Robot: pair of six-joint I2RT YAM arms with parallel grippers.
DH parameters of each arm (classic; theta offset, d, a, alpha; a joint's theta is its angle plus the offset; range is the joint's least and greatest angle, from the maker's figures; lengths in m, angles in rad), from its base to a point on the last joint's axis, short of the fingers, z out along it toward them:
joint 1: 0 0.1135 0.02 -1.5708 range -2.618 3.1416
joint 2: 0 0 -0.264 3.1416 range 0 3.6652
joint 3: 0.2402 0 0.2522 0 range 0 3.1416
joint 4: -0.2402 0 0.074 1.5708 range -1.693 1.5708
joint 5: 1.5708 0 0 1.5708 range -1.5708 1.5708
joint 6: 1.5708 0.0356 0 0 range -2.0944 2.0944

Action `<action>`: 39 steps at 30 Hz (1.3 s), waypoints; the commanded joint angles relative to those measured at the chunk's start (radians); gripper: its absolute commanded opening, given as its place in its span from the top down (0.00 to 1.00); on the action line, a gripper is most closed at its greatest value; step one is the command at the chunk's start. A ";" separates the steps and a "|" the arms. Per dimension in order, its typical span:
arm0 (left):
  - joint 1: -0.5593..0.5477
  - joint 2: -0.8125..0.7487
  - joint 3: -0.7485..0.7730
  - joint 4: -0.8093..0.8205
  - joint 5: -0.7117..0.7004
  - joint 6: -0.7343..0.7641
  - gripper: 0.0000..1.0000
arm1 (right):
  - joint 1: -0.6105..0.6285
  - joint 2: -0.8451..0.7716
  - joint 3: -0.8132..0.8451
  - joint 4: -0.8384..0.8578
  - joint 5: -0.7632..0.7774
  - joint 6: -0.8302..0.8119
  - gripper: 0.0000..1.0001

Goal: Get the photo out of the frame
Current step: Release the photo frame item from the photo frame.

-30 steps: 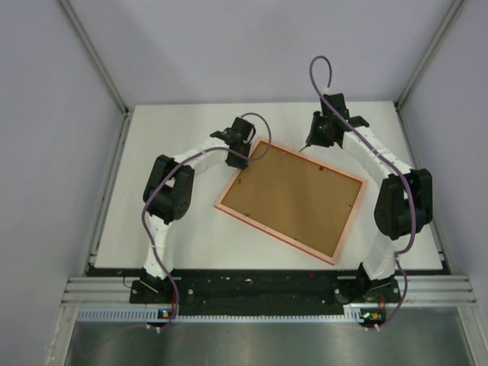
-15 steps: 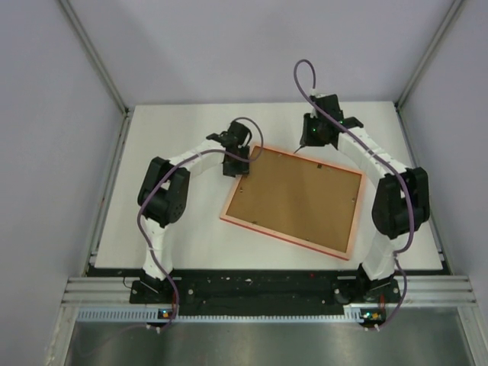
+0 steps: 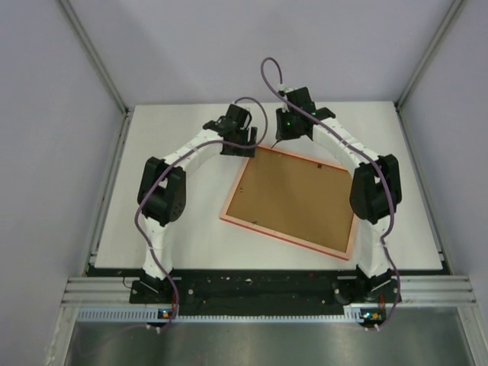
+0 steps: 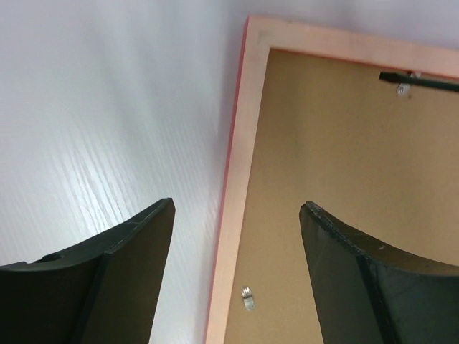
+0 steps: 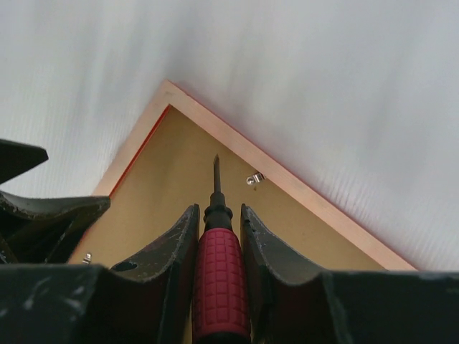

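The frame (image 3: 293, 202) lies face down on the white table, its brown back up inside a pinkish-red rim. The photo is hidden beneath that back. My left gripper (image 3: 242, 145) hovers open above the frame's far-left corner; in the left wrist view its jaws (image 4: 237, 206) straddle the rim (image 4: 240, 165) without touching it. My right gripper (image 3: 284, 136) is shut on a red-handled screwdriver (image 5: 219, 279), whose tip points over the brown back near a small metal clip (image 5: 252, 179). The screwdriver's shaft (image 4: 419, 80) also shows in the left wrist view.
Another metal clip (image 4: 247, 297) sits on the back just inside the left rim. The white table (image 3: 175, 221) is walled on the left, right and far sides. A metal rail (image 3: 267, 293) runs along the near edge by the arm bases.
My left gripper has opened and drawn back from the frame's corner. The frame has turned and slid a little. The right arm has swung left with the screwdriver, towards the far corner.
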 commanded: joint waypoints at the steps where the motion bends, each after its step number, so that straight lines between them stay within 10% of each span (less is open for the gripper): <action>1: 0.014 0.071 0.066 0.066 0.009 0.083 0.25 | 0.015 0.032 0.099 -0.055 0.018 -0.027 1.00; 12: 0.014 0.181 0.127 0.073 0.082 0.086 0.31 | 0.015 0.044 0.084 -0.093 0.100 -0.045 1.00; 33: 0.014 0.191 0.089 0.041 -0.011 0.072 1.00 | 0.007 0.129 0.202 -0.205 0.261 -0.068 1.00; 39: 0.035 0.192 0.089 0.020 -0.100 0.012 1.00 | -0.065 0.162 0.254 -0.349 0.184 0.010 1.00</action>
